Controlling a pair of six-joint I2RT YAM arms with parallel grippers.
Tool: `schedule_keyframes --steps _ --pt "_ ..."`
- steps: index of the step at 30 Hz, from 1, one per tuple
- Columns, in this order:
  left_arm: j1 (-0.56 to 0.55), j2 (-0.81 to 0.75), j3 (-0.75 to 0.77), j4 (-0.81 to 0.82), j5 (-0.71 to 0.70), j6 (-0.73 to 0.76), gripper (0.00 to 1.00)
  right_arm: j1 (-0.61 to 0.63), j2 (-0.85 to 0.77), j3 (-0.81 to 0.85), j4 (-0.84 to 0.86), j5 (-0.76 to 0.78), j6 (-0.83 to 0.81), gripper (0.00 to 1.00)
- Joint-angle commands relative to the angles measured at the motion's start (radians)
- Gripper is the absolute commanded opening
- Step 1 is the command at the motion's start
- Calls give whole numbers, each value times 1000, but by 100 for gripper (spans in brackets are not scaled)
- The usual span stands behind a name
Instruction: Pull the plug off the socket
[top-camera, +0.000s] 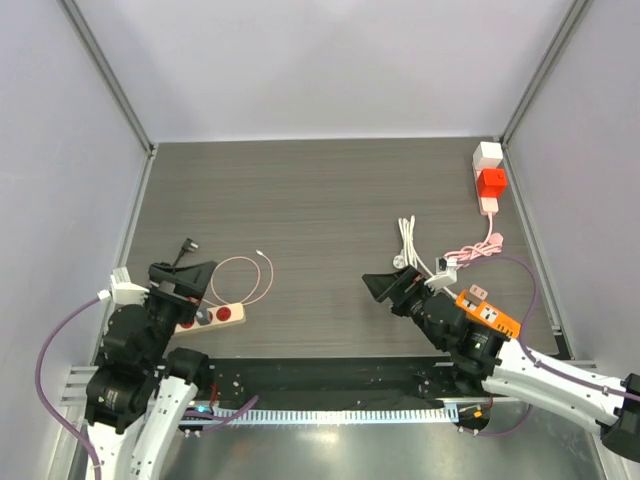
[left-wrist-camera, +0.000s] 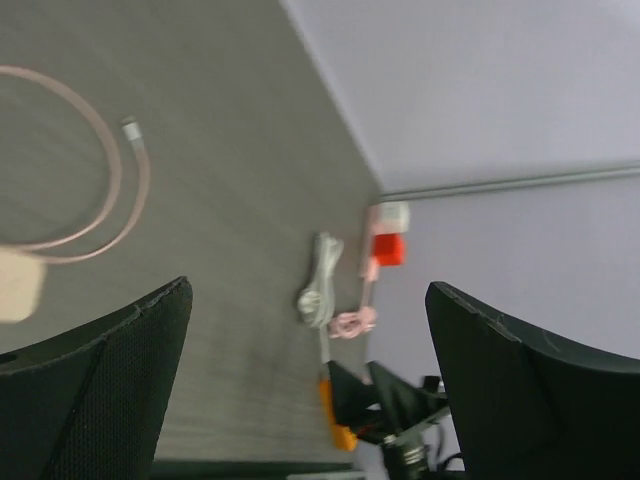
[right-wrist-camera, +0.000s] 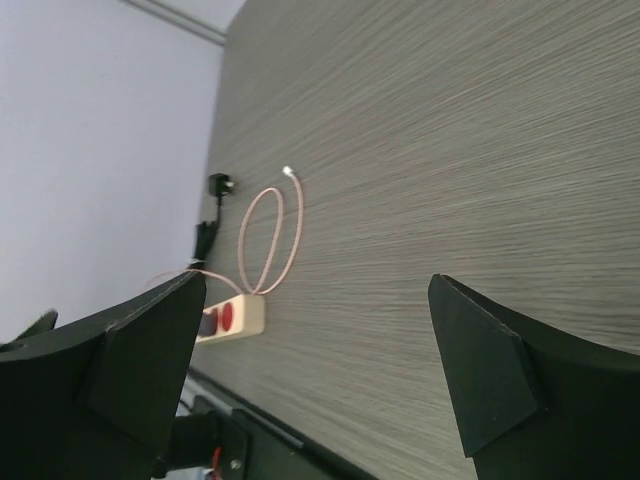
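A red plug (top-camera: 490, 183) sits pushed into a pink socket strip, next to a white block (top-camera: 488, 155), at the far right of the table; a pink cable (top-camera: 475, 250) runs from it toward the front. Both show small in the left wrist view, the plug (left-wrist-camera: 388, 250) below the block (left-wrist-camera: 390, 215). My right gripper (top-camera: 390, 288) is open and empty, well short of the plug and pointing left (right-wrist-camera: 320, 370). My left gripper (top-camera: 190, 275) is open and empty at the front left (left-wrist-camera: 310, 400), above a beige power strip (top-camera: 215, 316).
The power strip has red sockets (right-wrist-camera: 232, 318); its left end is hidden under my left gripper. A pink cable loop (top-camera: 245, 280) and a black plug (top-camera: 188, 245) lie by it. A white cable bundle (top-camera: 408, 245) lies behind my right gripper. Walls enclose three sides.
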Motion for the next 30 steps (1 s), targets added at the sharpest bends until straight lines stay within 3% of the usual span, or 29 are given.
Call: schedule_keyframes --steps 1,4,5,7,10,12,17,19,22,23,26,30 --pt "4 34 33 -288 -74 82 100 2 67 96 -130 138 -58 100" --pt "4 11 50 -197 61 157 100 2 104 125 -108 119 -124 100" --pt "3 7 53 -173 72 160 100 2 110 133 -93 85 -212 100" --pt "1 -10 67 -191 48 136 100 2 130 146 -15 41 -300 100" --pt "1 -23 62 -199 -5 101 100 2 243 229 -28 8 -388 100" --pt "0 -9 61 -206 -8 98 100 2 378 284 -54 -18 -455 100" --pt "1 201 128 -338 -22 203 100 0 676 450 -9 -172 -632 100" --pt "1 290 186 -379 -48 283 100 0 928 572 132 -375 -737 100" --pt "1 322 203 -389 -75 312 100 0 1028 670 210 -477 -808 100" --pt "0 327 216 -386 -81 318 100 0 1132 706 234 -614 -830 99" --pt "1 320 228 -381 -114 328 100 3 1306 852 298 -811 -893 96" --pt "1 342 237 -436 -143 303 100 22 1441 1001 333 -896 -980 93"
